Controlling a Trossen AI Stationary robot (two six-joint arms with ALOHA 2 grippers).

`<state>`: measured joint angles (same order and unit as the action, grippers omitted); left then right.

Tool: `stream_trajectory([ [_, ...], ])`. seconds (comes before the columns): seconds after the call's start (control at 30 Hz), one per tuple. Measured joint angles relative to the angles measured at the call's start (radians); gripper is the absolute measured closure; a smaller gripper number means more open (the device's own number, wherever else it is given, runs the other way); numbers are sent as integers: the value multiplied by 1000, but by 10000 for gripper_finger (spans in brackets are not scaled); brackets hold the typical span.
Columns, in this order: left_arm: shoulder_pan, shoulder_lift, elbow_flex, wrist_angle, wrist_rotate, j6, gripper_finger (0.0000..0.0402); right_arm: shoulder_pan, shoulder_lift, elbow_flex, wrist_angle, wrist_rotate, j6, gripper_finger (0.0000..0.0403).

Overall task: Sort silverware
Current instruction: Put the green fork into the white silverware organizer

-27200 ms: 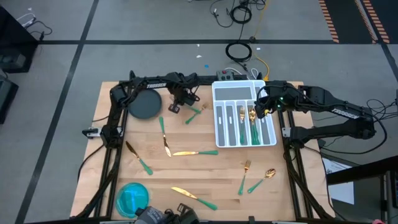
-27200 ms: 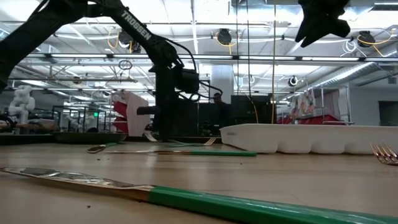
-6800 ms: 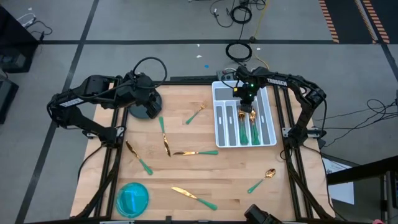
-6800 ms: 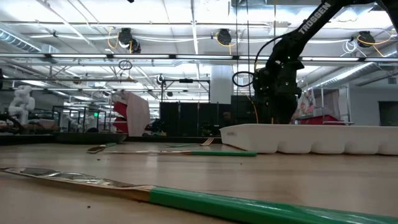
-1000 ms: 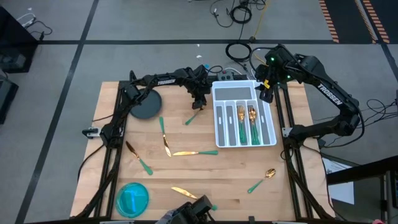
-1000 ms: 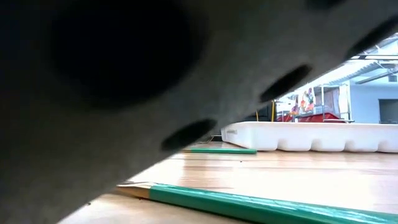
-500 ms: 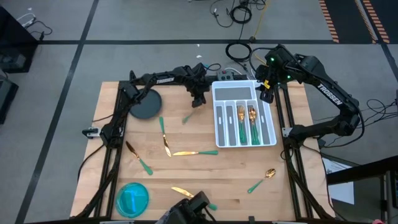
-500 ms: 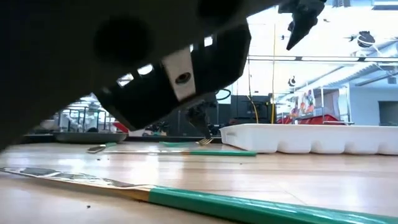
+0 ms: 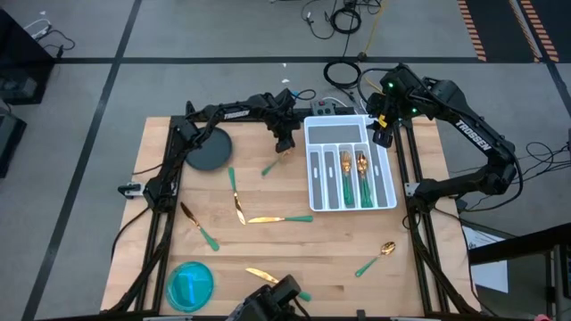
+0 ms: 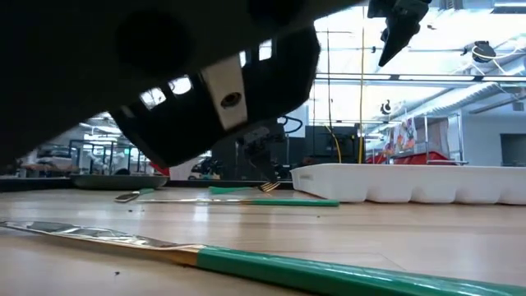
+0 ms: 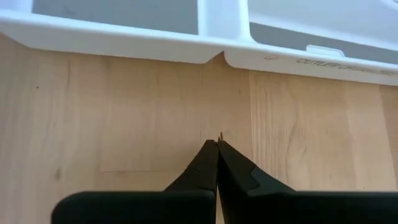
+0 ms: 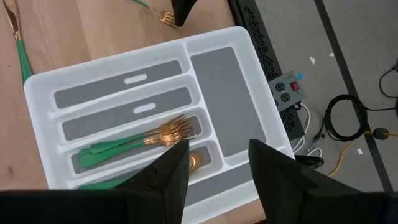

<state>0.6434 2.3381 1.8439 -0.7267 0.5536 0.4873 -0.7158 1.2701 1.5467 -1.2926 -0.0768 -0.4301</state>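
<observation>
The silverware has gold heads and green handles. Several pieces lie in the white slotted tray (image 9: 309, 183): forks (image 12: 163, 135) and a spoon head (image 12: 195, 162). Others lie loose on the wood, among them a fork (image 9: 274, 164), a knife (image 9: 278, 218), a spoon (image 9: 378, 256) and a knife (image 9: 273, 278). My left gripper (image 9: 285, 145) is shut and points down at the table just left of the tray, beside that fork's head (image 12: 164, 17). My right gripper (image 12: 214, 163) is open and hovers high over the tray's far right corner, holding nothing. My left gripper (image 11: 217, 144) comes from above with its shut fingertips at the table next to the fork's tines (image 12: 168, 18). The fork lies flat on the wood. I cannot tell whether the fingertips touch it.
A grey plate (image 9: 209, 150) sits at the far left and a blue bowl (image 9: 190, 285) at the near left corner. A dark object (image 9: 275, 298) at the near edge covers much of the low view (image 10: 148, 74). A power strip (image 12: 287, 87) lies beyond the tray.
The dark object at the near edge has shifted, covering the upper left part of the low view. Both grippers have moved and turned.
</observation>
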Motion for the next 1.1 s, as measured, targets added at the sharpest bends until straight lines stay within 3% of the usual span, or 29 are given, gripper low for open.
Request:
stream_trajectory([
  [0.53,0,-19,1,2,-16,-90,401,0,0,0,1,6,18,243],
  [1.1,41,-168,4,48,-11,-91,401,2,0,0,10,-1,30,243],
])
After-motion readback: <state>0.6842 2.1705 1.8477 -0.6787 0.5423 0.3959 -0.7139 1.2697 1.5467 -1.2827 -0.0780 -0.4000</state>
